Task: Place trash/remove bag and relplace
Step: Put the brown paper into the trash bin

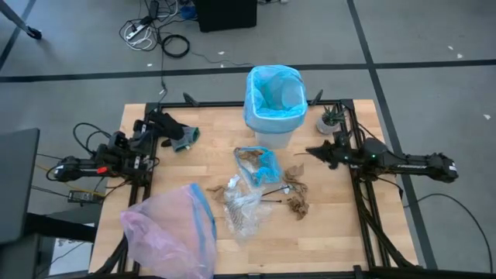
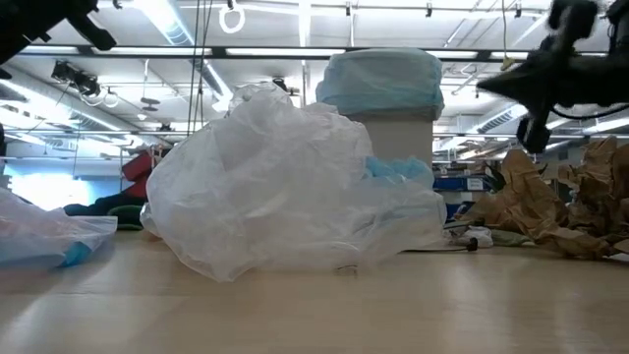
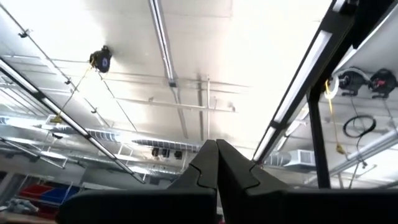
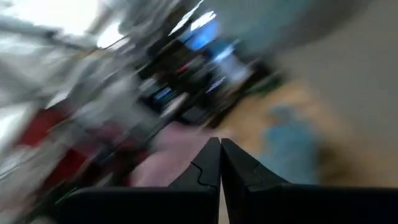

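The trash lies mid-table: a blue-tinted packet [image 1: 261,164], crumpled clear wrappers [image 1: 242,206] that fill the low view [image 2: 285,192], brown paper clumps [image 1: 295,190] [image 2: 550,211] and a thin dark twig [image 1: 273,200]. The light-blue bag [image 1: 273,94] [image 2: 381,84] lines a white bin at the far middle, its rim folded over the bin's edge. My right gripper [image 1: 312,152] [image 4: 219,144] is shut and hovers right of the packet, touching nothing. My left gripper [image 1: 148,136] [image 3: 216,146] waits at the far left, shut, pointing up at the ceiling.
A pale pink bag with a blue rim band [image 1: 172,231] [image 2: 49,236] lies at the near left corner. A small potted plant [image 1: 332,119] stands right of the white bin [image 1: 273,136]. Bare wood [image 1: 333,232] shows at the near right.
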Robot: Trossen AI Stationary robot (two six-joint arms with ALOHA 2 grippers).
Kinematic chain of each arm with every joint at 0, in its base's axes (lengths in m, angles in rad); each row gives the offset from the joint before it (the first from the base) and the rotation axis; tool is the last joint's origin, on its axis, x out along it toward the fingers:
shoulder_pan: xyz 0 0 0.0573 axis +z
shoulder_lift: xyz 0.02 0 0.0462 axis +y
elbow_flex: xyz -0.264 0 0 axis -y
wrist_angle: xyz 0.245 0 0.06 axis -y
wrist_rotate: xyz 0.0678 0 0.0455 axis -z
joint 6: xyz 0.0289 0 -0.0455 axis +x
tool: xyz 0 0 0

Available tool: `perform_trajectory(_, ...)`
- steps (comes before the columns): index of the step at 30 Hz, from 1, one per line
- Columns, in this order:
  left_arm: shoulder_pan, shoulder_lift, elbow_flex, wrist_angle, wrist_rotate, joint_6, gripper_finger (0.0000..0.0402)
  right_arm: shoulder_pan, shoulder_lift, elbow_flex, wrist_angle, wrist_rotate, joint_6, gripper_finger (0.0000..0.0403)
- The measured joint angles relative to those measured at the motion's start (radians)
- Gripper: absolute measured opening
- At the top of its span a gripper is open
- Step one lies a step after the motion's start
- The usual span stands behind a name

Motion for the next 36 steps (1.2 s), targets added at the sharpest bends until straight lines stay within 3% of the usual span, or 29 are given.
perform_trajectory(3, 0.000, 0.001, 0.013, -0.037, 0.004, -0.110, 0.0006, -0.015, 0.043, 0.000, 0.029, 0.137, 0.076, 0.0004)
perform_trajectory(8, 0.000, 0.000, 0.045, -0.126, -0.005, -0.240, 0.0006, -0.015, 0.138, 0.090, -0.001, -0.007, 0.035, 0.0009)
perform_trajectory(15, 0.000, 0.148, 0.213, -0.586, -0.053, -0.439, 0.0006, 0.049, 0.418, 0.516, -0.569, -0.062, -0.125, 0.0019)
perform_trajectory(21, 0.000, 0.400, 0.383, -0.793, -0.044, -0.421, 0.0007, 0.171, 0.729, 0.805, -0.929, -0.110, -0.247, 0.0082)
perform_trajectory(25, 0.000, 0.565, 0.480, -0.868, -0.016, -0.364, 0.0037, 0.272, 0.895, 0.838, -1.015, -0.106, -0.256, 0.0154)
perform_trajectory(29, 0.000, 0.697, 0.541, -0.929, -0.017, -0.329, 0.0085, 0.351, 1.038, 0.837, -1.070, -0.021, -0.242, 0.0222)
perform_trajectory(32, 0.000, 0.772, 0.565, -0.931, -0.026, -0.285, 0.0113, 0.391, 1.111, 0.837, -1.044, 0.020, -0.228, 0.0245)
perform_trajectory(36, 0.000, 0.838, 0.580, -0.917, -0.027, -0.245, 0.0126, 0.434, 1.180, 0.837, -0.987, 0.071, -0.245, 0.0244)
